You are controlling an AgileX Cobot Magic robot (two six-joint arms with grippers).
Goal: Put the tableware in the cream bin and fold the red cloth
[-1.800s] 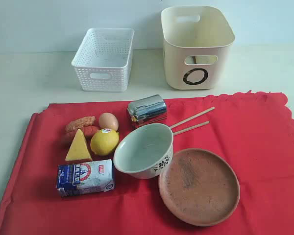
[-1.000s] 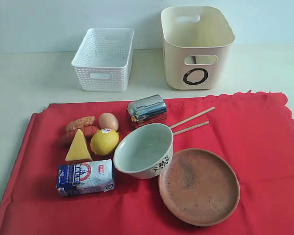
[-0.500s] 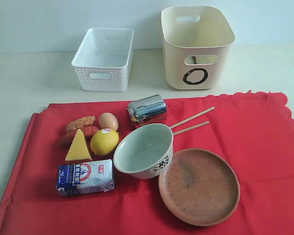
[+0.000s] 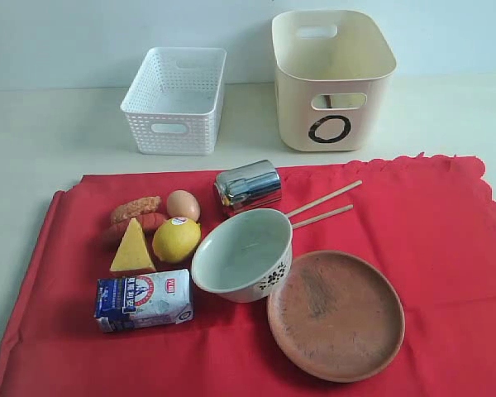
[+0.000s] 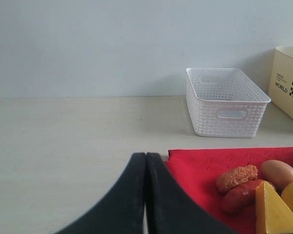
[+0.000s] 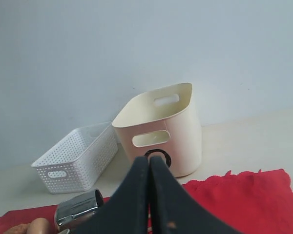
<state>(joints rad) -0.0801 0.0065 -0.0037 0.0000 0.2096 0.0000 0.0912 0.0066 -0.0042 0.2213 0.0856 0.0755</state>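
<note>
The red cloth lies spread flat on the table. On it rest a steel cup on its side, a pale flower-print bowl, a brown clay plate and two chopsticks. The cream bin stands upright behind the cloth, its inside partly in view. Neither arm shows in the exterior view. My left gripper is shut and empty, short of the cloth's far left corner. My right gripper is shut and empty, well short of the cream bin, with the steel cup beside it.
A white perforated basket stands left of the bin. Food sits on the cloth's left part: sausage, egg, cheese wedge, lemon and milk carton. Bare table surrounds the cloth.
</note>
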